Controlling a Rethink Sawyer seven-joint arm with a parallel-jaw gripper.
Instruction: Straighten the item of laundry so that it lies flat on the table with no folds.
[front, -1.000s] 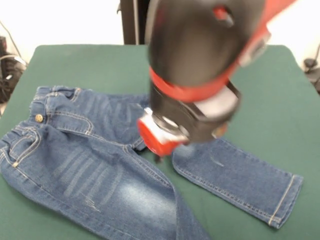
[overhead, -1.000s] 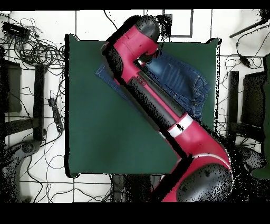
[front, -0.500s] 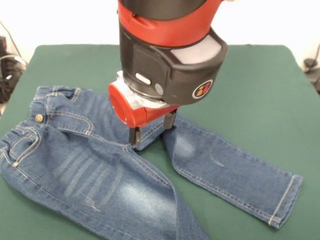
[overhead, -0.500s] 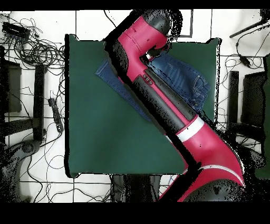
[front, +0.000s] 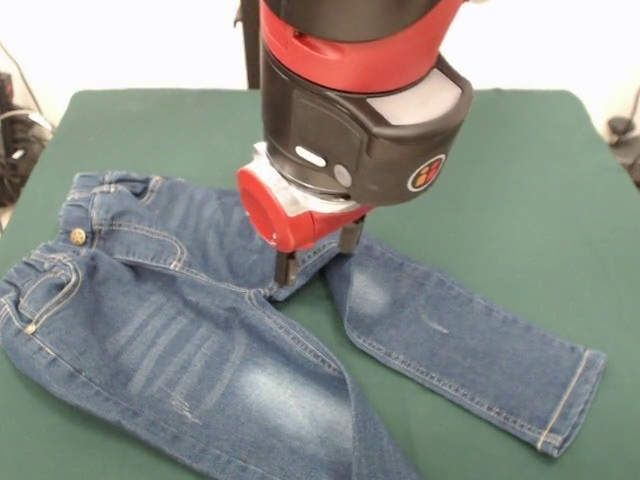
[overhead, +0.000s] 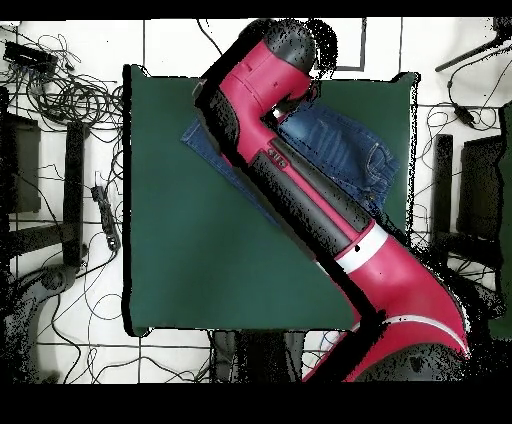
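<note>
The blue denim jeans (front: 180, 320) lie on the dark green table (front: 520, 170), waistband and brass button at the left. One leg runs to the right and ends in a hemmed cuff. The other runs off the picture's bottom edge, with a fold along its inner side. My gripper (front: 318, 256) hangs from the red and black wrist directly over the crotch. Its two dark fingers (front: 287, 270) stand apart, tips above the denim. In the overhead view the arm covers the middle of the jeans (overhead: 345, 150) and hides the gripper.
The arm (overhead: 320, 210) crosses the table (overhead: 190, 250) diagonally in the overhead view. Cables (overhead: 60, 90) and dark stands lie on the floor around the table. The black pedestal post (front: 252, 45) stands behind the table's far edge.
The wrist swung round and rose over the crotch of the jeans, then shifted slightly to the right. The jeans have not visibly moved.
</note>
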